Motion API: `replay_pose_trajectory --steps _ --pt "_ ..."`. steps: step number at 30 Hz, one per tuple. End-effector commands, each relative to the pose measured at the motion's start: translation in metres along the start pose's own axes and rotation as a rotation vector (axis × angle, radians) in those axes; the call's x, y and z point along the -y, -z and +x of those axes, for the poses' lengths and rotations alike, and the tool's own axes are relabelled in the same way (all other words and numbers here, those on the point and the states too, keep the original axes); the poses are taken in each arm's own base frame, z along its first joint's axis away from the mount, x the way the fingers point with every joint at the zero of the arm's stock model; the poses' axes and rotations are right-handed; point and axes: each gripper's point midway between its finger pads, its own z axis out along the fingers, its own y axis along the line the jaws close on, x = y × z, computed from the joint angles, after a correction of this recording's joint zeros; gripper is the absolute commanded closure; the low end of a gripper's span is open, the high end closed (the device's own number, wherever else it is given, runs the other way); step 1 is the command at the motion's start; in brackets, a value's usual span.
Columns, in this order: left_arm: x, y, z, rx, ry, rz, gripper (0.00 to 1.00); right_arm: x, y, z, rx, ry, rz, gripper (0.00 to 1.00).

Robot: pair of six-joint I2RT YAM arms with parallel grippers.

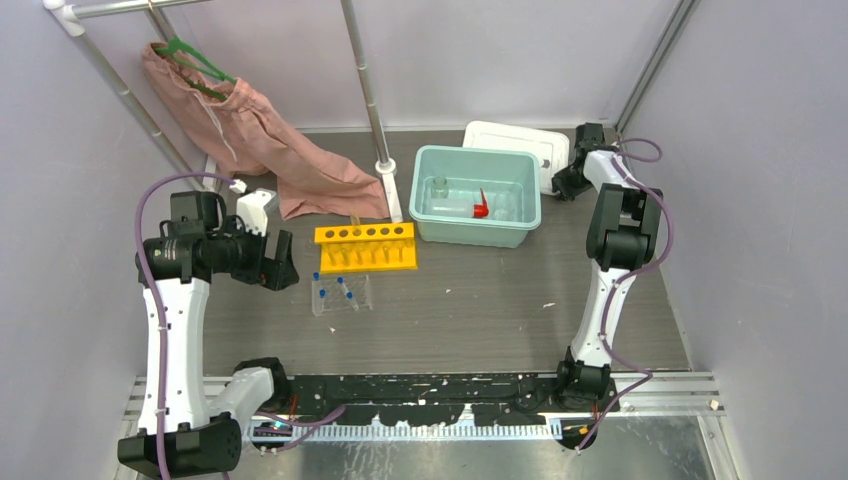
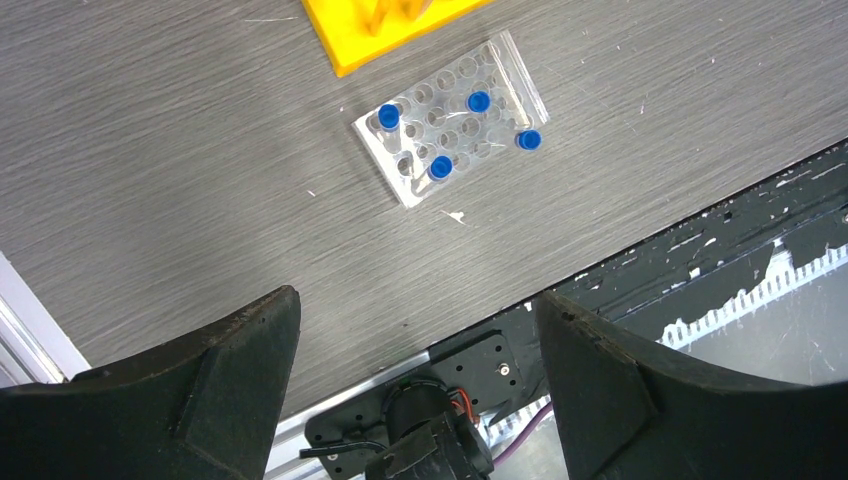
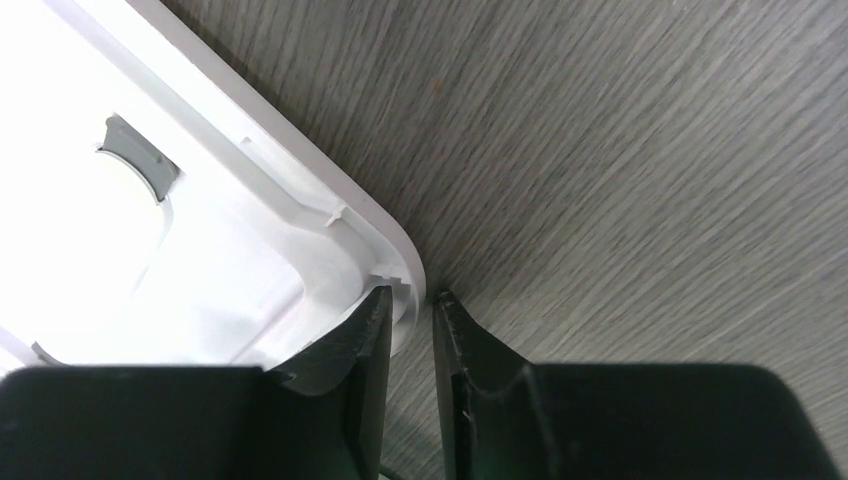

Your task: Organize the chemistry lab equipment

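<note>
A clear well tray (image 1: 340, 294) holding several blue-capped tubes (image 2: 479, 101) lies in front of the yellow tube rack (image 1: 366, 245); tray (image 2: 450, 130) and rack (image 2: 390, 25) also show in the left wrist view. My left gripper (image 1: 283, 265) hangs open and empty left of the tray, above bare table (image 2: 415, 305). A glass beaker (image 1: 440, 185) and the white squeeze bottle (image 1: 455, 208) with red nozzle lie in a teal bin (image 1: 520, 225). My right gripper (image 1: 562, 183) is shut on the corner rim of a white lid (image 3: 300, 215) behind the bin (image 3: 410, 297).
A pink garment (image 1: 270, 150) on a green hanger hangs from a metal rail at back left, its hem lying on the table. An upright pole (image 1: 375, 120) stands beside the bin. A small white object (image 1: 238, 185) sits near the garment. Purple walls close in both sides.
</note>
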Motion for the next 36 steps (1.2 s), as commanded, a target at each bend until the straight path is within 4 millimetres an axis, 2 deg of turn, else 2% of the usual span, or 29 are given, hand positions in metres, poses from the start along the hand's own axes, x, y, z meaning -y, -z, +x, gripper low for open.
replay_pose_trajectory --steps 1,4,5,8,9,16,23,30,36 --pt "-0.001 0.004 -0.006 0.036 -0.041 -0.016 0.12 -0.01 0.006 0.001 -0.011 -0.065 -0.018 0.73" --pt "-0.001 0.006 -0.007 0.037 -0.044 -0.02 0.12 -0.008 0.004 0.004 -0.015 -0.093 -0.01 0.74" --pt "-0.001 0.007 -0.007 0.038 -0.045 -0.019 0.12 -0.007 0.004 0.004 -0.012 -0.1 -0.006 0.78" --pt "0.0 0.009 -0.01 0.04 -0.043 -0.02 0.12 -0.005 0.011 0.002 0.016 -0.111 0.003 0.98" --pt "0.0 0.011 -0.011 0.046 -0.045 -0.019 0.12 -0.006 0.016 -0.001 0.034 -0.115 -0.002 0.99" --pt "0.011 0.02 -0.024 0.075 -0.056 0.029 0.16 -0.019 0.085 -0.04 0.241 -0.21 -0.133 0.99" --pt "0.016 0.024 -0.024 0.076 -0.069 0.05 0.19 -0.026 0.146 -0.068 0.388 -0.301 -0.269 0.99" --pt "0.023 0.029 -0.021 0.085 -0.093 0.065 0.2 -0.019 0.198 -0.096 0.56 -0.31 -0.322 0.99" --pt "0.031 0.035 -0.032 0.121 -0.099 0.1 0.21 -0.01 0.248 -0.106 0.662 -0.321 -0.404 0.99"
